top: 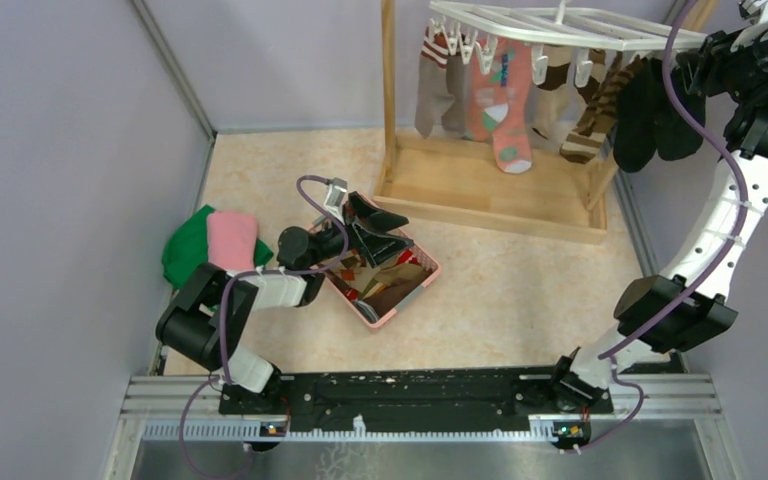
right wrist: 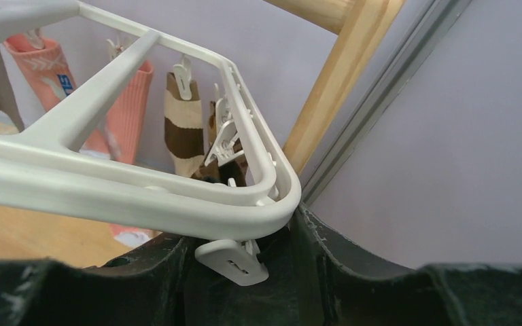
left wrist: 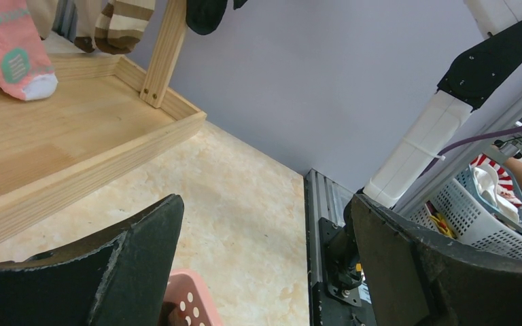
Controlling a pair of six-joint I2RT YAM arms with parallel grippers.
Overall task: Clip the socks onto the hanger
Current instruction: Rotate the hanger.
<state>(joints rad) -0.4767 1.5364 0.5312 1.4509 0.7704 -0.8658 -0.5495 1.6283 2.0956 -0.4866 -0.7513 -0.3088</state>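
Pink plastic made the little basket [top: 407, 299], and it sat on the speckled cream surface [top: 520, 290] with loose socks [top: 385, 282] heaped inside. We saw the left gripper [top: 384, 230] hanging just above that heap, its fingers wide apart and nothing in them. High up, the right gripper [right wrist: 241, 231] was at a corner of the hanger [right wrist: 109, 183]. Its fingers sat on both sides of that corner and a small clip [right wrist: 234, 261]. We could not tell if they pinched it or only sat around it.

We thought the job in hand was to fetch one more sock. To do it well, the left fingers would need to go straight down and pinch just one sock near its open end. Then they would lift it clear of the basket wall, so nothing else came along. The socks looked soft and floppy, so a grab in the middle would likely have left both ends drooping.

We saw that the hanger was hard, smooth white plastic with thin bars. A pink sock [top: 508, 120], a brown and cream striped sock [top: 588, 135] and black socks [top: 652, 115] already dangled from it, inside a pale wooden stand [top: 480, 195].
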